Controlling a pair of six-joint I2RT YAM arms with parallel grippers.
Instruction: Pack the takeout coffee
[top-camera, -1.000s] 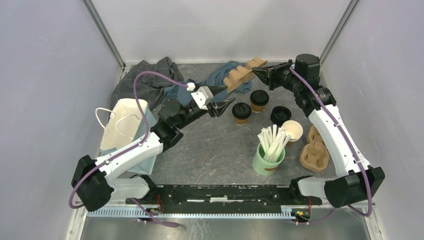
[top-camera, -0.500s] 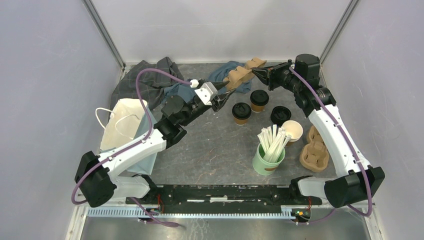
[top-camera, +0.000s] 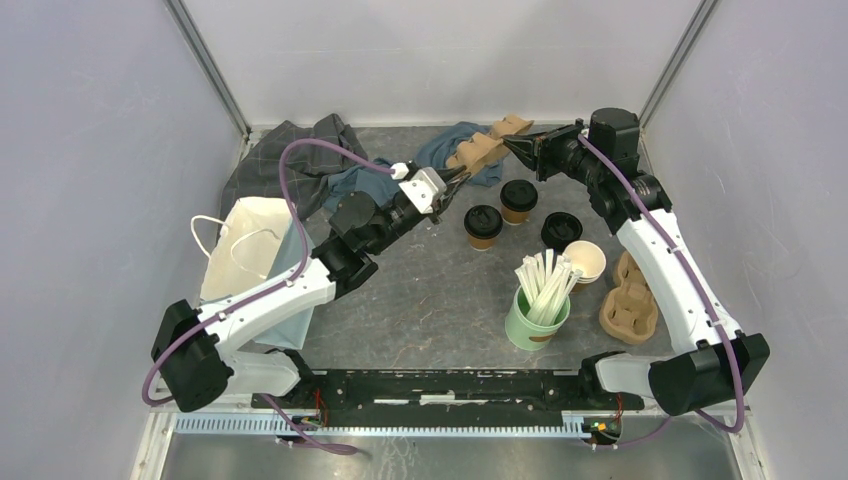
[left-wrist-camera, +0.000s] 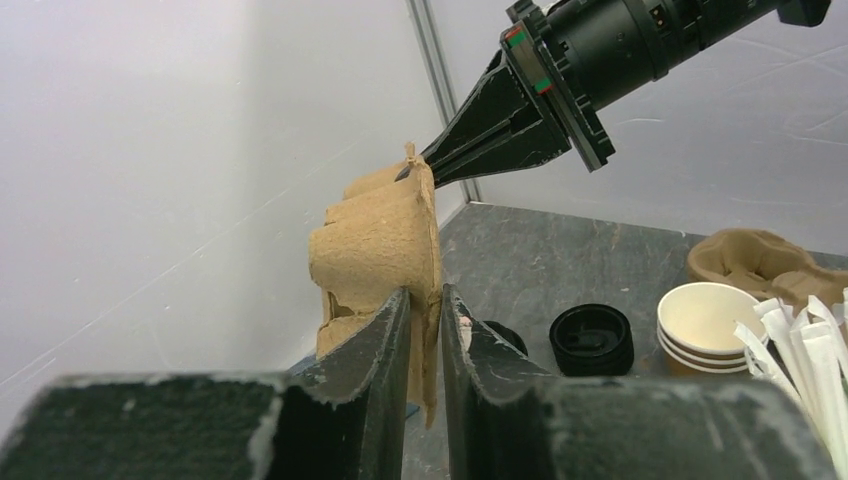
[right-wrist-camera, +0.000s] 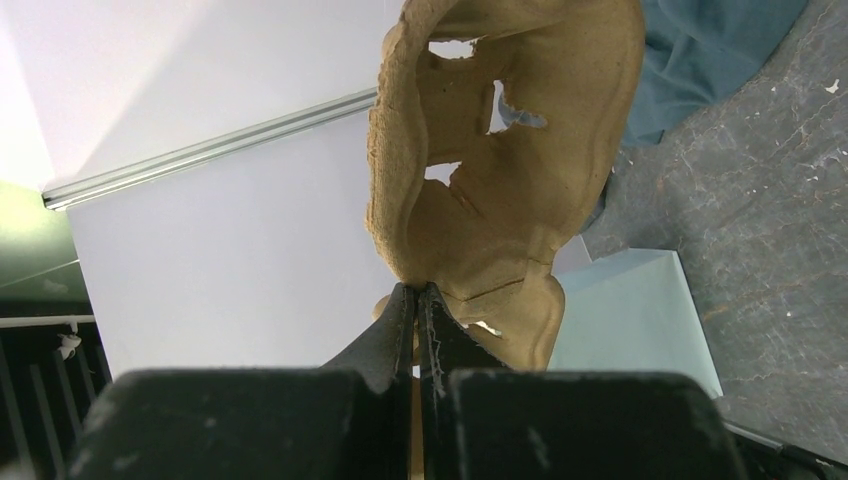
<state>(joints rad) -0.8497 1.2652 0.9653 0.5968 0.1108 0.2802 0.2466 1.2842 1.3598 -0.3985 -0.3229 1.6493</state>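
Brown cups (top-camera: 482, 240), black lids (top-camera: 519, 193), tan carrier (top-camera: 478, 151), plaid grey cloth (top-camera: 285, 165), mint stirrer cup (top-camera: 528, 328).

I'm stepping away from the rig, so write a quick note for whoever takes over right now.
Right gripper: shut on the middle of one long side of the pulp carrier, held off the table at the back.
Left gripper: jaws straddle the carrier's opposite edge; a firm pinch cannot be confirmed.
The two takeout coffees stand lidded on the table, untouched.
Done: carrier lifted. Left: seat both coffees in it.
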